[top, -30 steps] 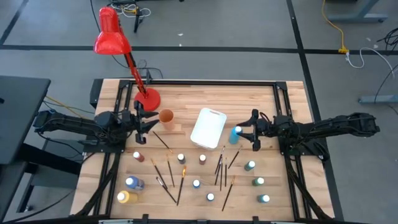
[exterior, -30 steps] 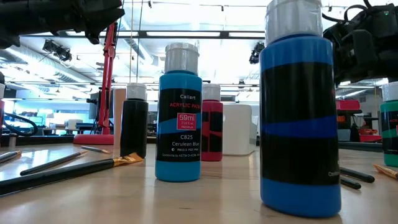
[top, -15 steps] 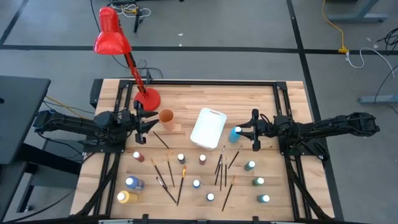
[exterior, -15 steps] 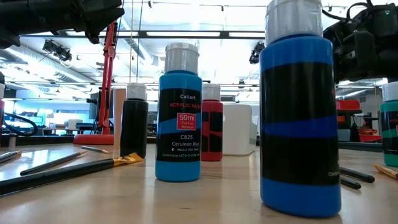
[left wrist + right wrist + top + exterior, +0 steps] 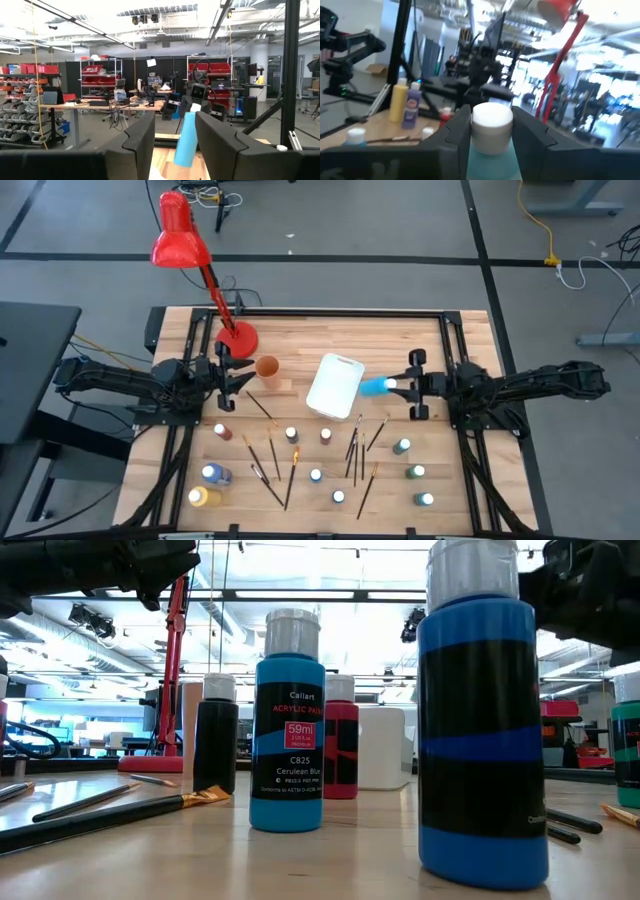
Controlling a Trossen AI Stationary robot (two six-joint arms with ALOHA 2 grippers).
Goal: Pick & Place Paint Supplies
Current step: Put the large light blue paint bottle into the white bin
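Grippers first: my left gripper hovers open, empty, beside the orange cup. My right wrist view shows the white cap; my right gripper clamps the light-blue paint bottle, lifted and tipped, just right of the white container.

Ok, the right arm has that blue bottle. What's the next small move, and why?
Probably carry it sideways over the white bin and hold before letting go. The right gripper has its jaws closed on the blue bottle, tipped on its side beside the bin's edge, not yet over it. The left gripper waits near the orange cup.
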